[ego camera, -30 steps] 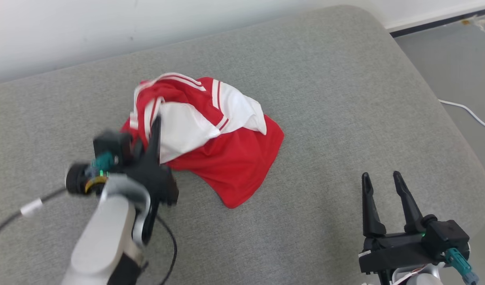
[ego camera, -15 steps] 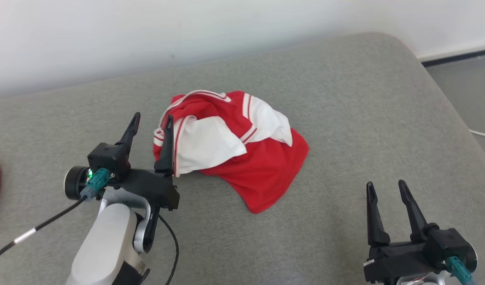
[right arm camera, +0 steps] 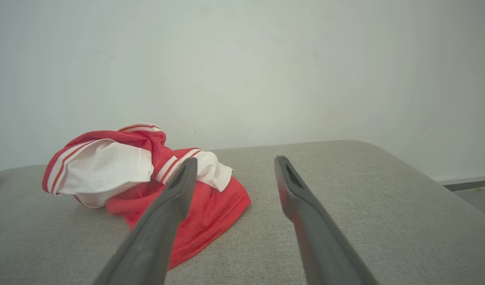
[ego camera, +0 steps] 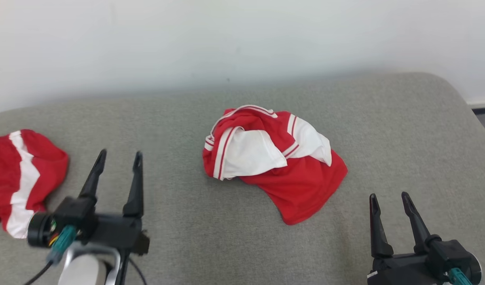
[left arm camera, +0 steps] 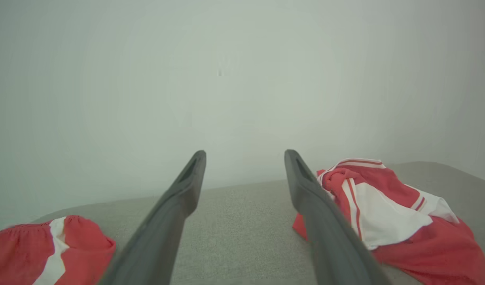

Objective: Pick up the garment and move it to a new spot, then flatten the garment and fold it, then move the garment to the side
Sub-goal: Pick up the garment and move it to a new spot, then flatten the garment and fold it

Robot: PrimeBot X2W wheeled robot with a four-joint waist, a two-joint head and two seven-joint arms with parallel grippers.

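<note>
The crumpled red-and-white garment (ego camera: 274, 158) lies in a heap near the middle of the grey cushion (ego camera: 404, 130), well apart from both arms. The left pincer (ego camera: 120, 153) and right pincer (ego camera: 388, 196) are spread and empty. A second garment (ego camera: 25, 174) lies at the far left. The cloth appears light, soft and limp. A raised fold or the striped hem probably offers the surest hold.

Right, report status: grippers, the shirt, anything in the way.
Left gripper open, empty, apart from the shirt. Right gripper open, empty. Shirt crumpled on the grey cushion, not yet flattened. Second red garment far left, not in the way.
</note>
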